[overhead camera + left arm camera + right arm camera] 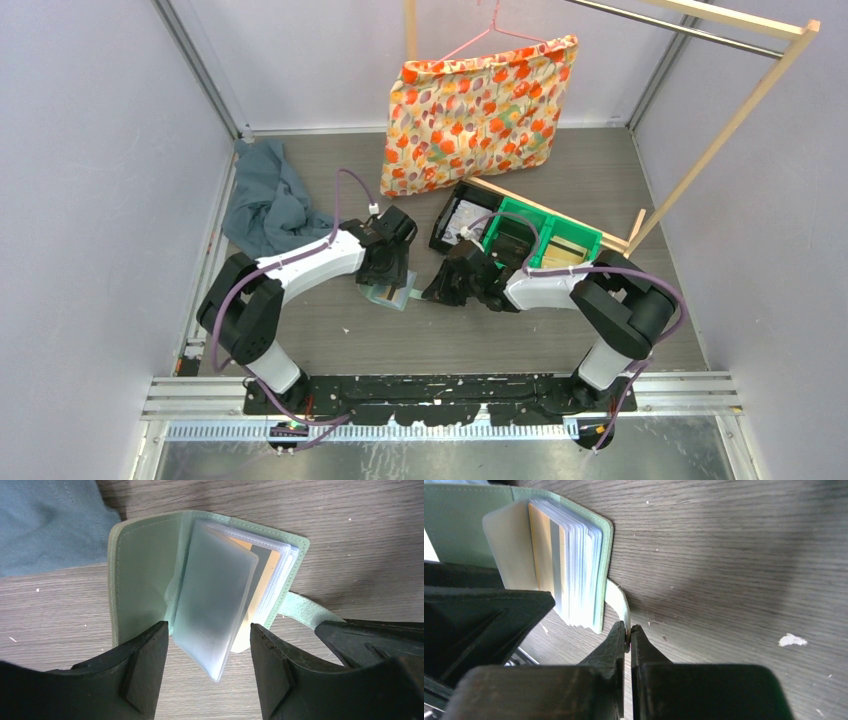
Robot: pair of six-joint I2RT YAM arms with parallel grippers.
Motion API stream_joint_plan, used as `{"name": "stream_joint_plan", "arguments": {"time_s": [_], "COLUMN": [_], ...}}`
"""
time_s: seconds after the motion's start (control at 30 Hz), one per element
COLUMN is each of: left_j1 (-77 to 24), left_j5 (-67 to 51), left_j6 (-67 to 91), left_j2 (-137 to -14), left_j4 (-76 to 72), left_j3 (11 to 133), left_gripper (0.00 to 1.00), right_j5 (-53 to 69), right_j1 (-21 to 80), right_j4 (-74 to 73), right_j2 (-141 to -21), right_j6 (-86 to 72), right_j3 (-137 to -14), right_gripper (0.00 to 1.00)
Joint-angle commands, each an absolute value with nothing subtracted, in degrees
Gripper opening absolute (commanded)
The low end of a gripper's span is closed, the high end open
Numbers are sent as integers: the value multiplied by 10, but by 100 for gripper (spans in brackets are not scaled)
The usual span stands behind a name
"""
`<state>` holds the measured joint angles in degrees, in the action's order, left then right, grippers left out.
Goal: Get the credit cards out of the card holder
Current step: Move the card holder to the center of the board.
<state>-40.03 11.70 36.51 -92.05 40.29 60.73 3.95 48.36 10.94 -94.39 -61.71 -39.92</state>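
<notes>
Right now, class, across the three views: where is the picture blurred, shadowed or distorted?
Left wrist: the raised clear pocket is blurred, the table grain behind it sharp. Right wrist: a broad shadow darkens the table; the right gripper, shut on the strap, is dark, near featureless. Top: even light, walls splay outward.

overhead view; wrist views share card holder [140,575].

Left pincer [208,630] spread wide, pointing down; right pincer [627,631] pinched closed.
</notes>
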Motion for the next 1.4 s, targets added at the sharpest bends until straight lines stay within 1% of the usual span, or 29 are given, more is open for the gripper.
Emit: {"name": "stream_joint_plan", "arguments": {"time_s": [0.0, 0.2, 0.3, 0.43, 0.57, 0.77, 1.03, 1.37], "left_j1": [-399, -384, -363, -336, -333, -332, -334, -333], "left_j5": [142, 141, 121, 78, 56, 8, -58, -58], "left_j6": [361, 339, 326, 321, 323, 335, 347, 359], "left_j2": [-895, -852, -825, -798, -793, -808, -831, -867], "left_j4": [422, 474, 485, 483, 476, 447, 414, 405], "left_j3": [629, 665, 671, 671, 668, 652, 640, 645], "left_gripper": [62, 63, 63, 64, 63, 63, 63, 61], "right_j5": [33, 35, 27, 28, 25, 15, -42, -103], "right_j1": [487, 488, 495, 499, 501, 500, 500, 500], "right_j4": [96, 31, -11, -47, -58, -57, -101, -218], "right_j2": [-920, -839, -801, -780, -782, -788, -737, -660], "right_j6": [-607, -580, -564, -554, -549, -556, -554, -544], "right_j3": [-412, -446, -470, -496, -499, -470, -411, -345], "right_gripper": [1, 1, 1, 1, 1, 1, 1, 1]}}
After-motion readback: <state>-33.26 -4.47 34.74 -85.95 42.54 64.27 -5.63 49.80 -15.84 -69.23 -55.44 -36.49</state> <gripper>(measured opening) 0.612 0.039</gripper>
